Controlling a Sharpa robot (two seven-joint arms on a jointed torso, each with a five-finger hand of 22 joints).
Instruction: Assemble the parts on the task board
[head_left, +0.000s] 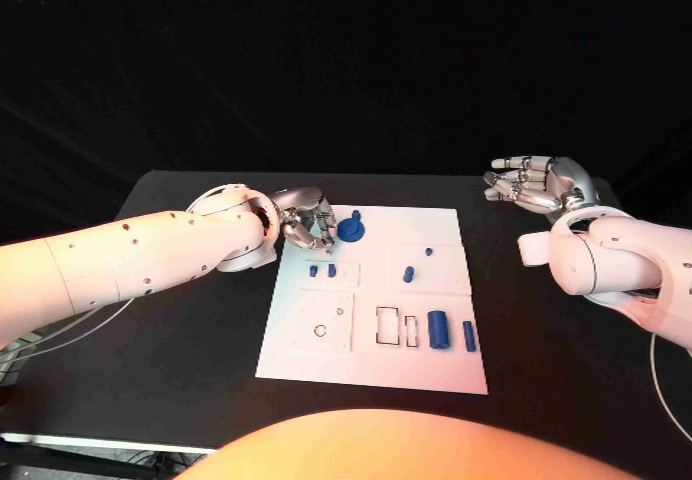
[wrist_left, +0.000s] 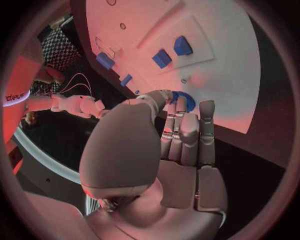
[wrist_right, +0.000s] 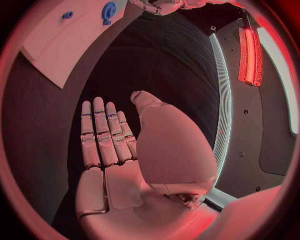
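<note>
From the head view I see the white task board (head_left: 372, 300) in the middle of the black table (head_left: 188, 300), and my left hand (head_left: 306, 225) sits at its far left corner, fingers curled toward a round blue gear (head_left: 353, 232) that lies there; it does not grip the gear. Two small blue pegs (head_left: 322, 270) stand in a raised plate, two more loose blue pieces (head_left: 418, 264) lie farther right, and two blue cylinders (head_left: 453, 330) rest near the board's near right corner beside outlined slots that look unfilled, so I judge most of the assembly is left. My right hand (head_left: 537, 184) hangs well off the board, fingers spread, holding nothing. In the left wrist view, the fingertips (wrist_left: 181, 107) are near the toothed blue gear (wrist_left: 186, 99), not touching it, with the board's blue blocks (wrist_left: 172, 51) beyond. In the right wrist view, the right hand (wrist_right: 125, 150) lies flat and empty above the table, with nothing between it and the board.
</note>
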